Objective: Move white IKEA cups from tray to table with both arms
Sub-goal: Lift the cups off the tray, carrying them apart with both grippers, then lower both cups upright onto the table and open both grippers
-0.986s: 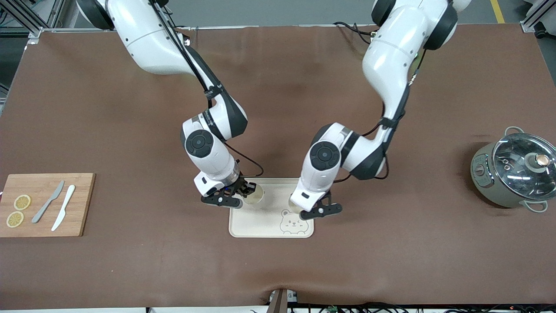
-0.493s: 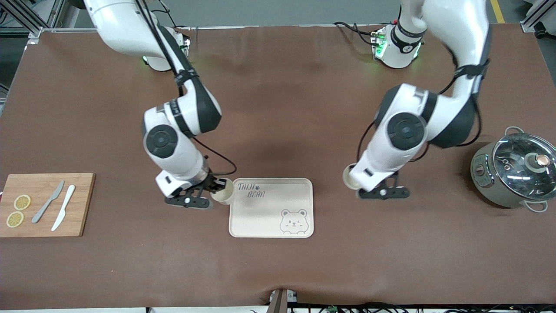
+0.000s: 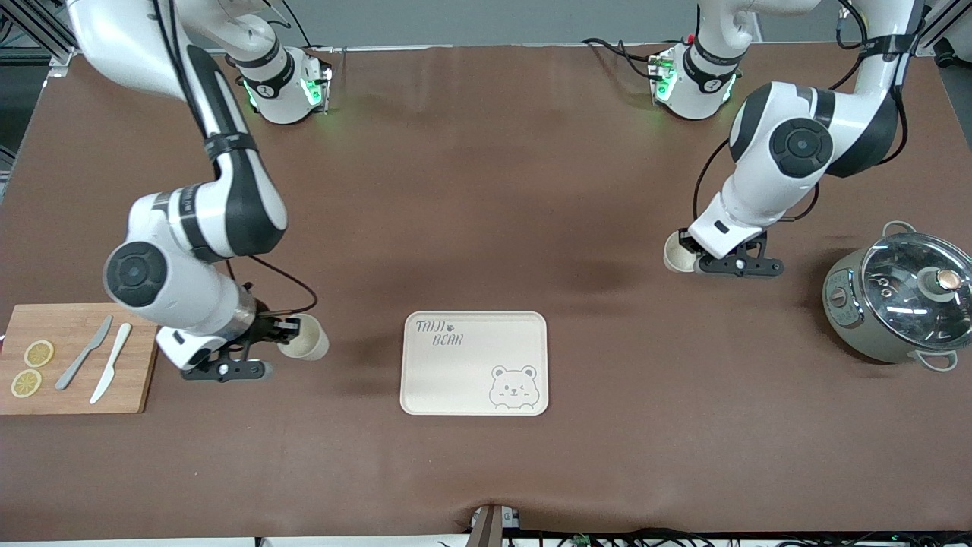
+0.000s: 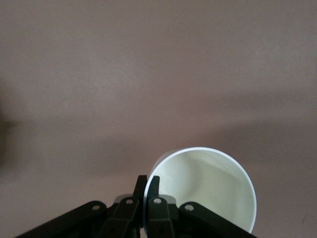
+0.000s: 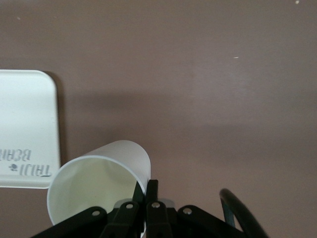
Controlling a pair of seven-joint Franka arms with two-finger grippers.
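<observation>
My right gripper [image 3: 287, 332] is clamped on the rim wall of one white cup [image 3: 304, 346], one finger inside the mouth and one outside, as the right wrist view shows [image 5: 148, 198]; I hold this cup [image 5: 99, 186] up over the bare brown bench [image 3: 486, 190], between the wooden cutting board [image 3: 76, 357] and the cream tray [image 3: 474, 363], just beside the tray's corner that carries the printed words. The cup hangs tilted, its long axis leaning off vertical, with the open mouth facing up. My left gripper [image 3: 692, 254] is likewise pinched together on the rim of the second white cup [image 3: 678, 257], again with the wall between the two fingers [image 4: 154, 191]; this cup [image 4: 208, 191] is over the bench toward the left arm's end, between the tray and the grey-green lidded pot [image 3: 896, 304], and well apart from both. In the left wrist view its round mouth opens straight toward the camera and its inside is bare, so its long axis runs roughly along the line of my gripper. The tray lies flat on the bench, with the bear drawing at its corner nearest the front camera. The cutting board, at the right arm's end, carries two lemon slices [image 3: 32, 368], a grey knife [image 3: 83, 352] and a white knife [image 3: 111, 362].
</observation>
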